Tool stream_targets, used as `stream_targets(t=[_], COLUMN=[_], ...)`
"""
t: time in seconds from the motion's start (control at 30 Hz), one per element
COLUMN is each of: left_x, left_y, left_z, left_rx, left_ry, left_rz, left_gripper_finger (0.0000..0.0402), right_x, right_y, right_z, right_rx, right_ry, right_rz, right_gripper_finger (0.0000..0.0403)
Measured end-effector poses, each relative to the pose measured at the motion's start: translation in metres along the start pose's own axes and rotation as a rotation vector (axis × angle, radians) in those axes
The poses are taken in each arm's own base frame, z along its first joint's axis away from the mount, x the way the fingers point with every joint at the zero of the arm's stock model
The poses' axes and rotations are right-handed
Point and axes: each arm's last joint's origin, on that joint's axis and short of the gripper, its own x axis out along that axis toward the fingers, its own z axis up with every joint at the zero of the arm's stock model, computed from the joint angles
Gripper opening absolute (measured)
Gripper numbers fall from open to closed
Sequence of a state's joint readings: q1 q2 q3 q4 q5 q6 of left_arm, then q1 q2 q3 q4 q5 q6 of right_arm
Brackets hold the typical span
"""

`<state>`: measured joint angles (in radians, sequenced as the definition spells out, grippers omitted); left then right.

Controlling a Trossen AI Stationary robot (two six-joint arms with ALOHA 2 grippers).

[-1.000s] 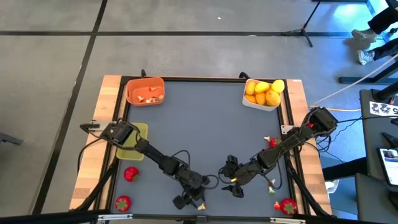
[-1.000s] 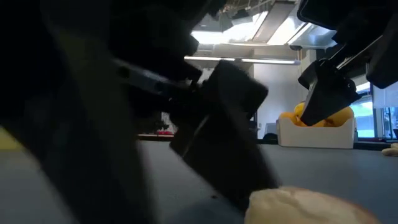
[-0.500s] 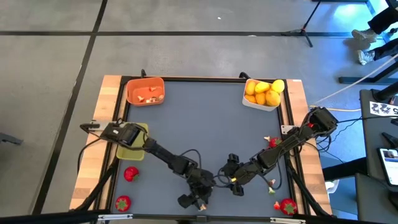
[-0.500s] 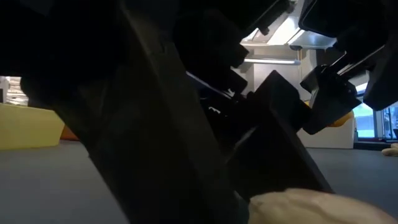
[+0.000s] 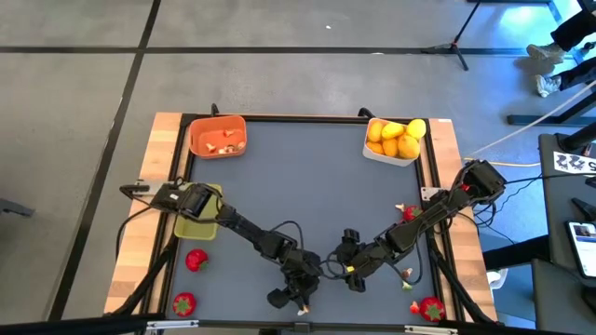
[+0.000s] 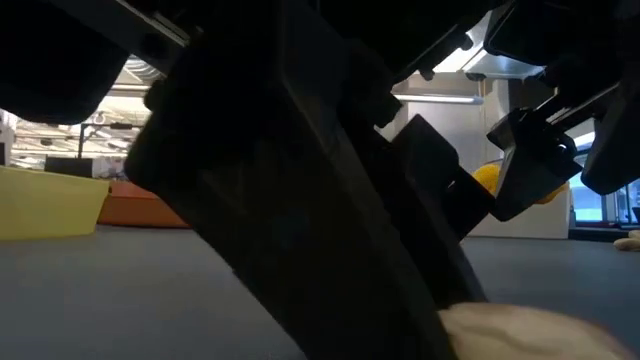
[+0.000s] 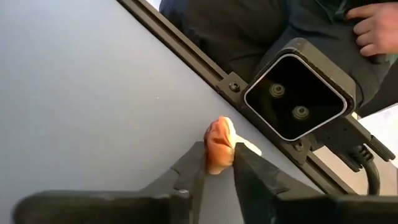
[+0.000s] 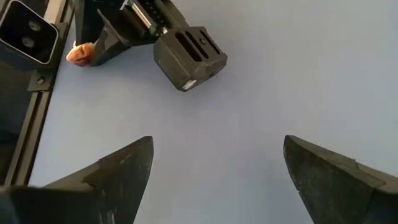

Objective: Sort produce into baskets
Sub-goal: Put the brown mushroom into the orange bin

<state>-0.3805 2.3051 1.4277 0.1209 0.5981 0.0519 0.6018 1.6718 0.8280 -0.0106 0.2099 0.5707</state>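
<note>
Left pincer (image 7: 219, 167) closed on one pale-and-red bit (image 7: 219, 146)

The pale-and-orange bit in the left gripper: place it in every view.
High: at the left gripper's fingertips, near front edge.
Low: pale bit, bottom right.
Left wrist: between the fingers.
Right wrist: top left.
Shared landmark: the black camera box, beside it.
</note>
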Motion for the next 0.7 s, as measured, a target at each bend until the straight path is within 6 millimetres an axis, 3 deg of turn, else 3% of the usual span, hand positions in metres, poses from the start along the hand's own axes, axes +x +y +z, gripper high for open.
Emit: stream_targets(t=[0.27,0.5,0.7], left_x=[-0.005,-0.016,-0.050], left_y=[0.005,0.016,0.027], left_z=[0.001,-0.002,0.000], left_rx=[-0.021,-0.005,0.078], left_ry=[0.003,0.040,0.160], left_rz=[0.041,0.075,0.199], left_gripper_finger=[0.0014,0.0027,0.0031], right_x=[0.000,-0.001,-0.001], right_y=[-0.002,-0.005,-0.020], right_z=[-0.002,-0.005,-0.006], right_rx=[0.016,0.014,0.023], right_ry=[0.008,0.037,0.023], right_rz=[-0.034,-0.079,-0.265], right_gripper_finger=[0.0357,0.0357,0.0357])
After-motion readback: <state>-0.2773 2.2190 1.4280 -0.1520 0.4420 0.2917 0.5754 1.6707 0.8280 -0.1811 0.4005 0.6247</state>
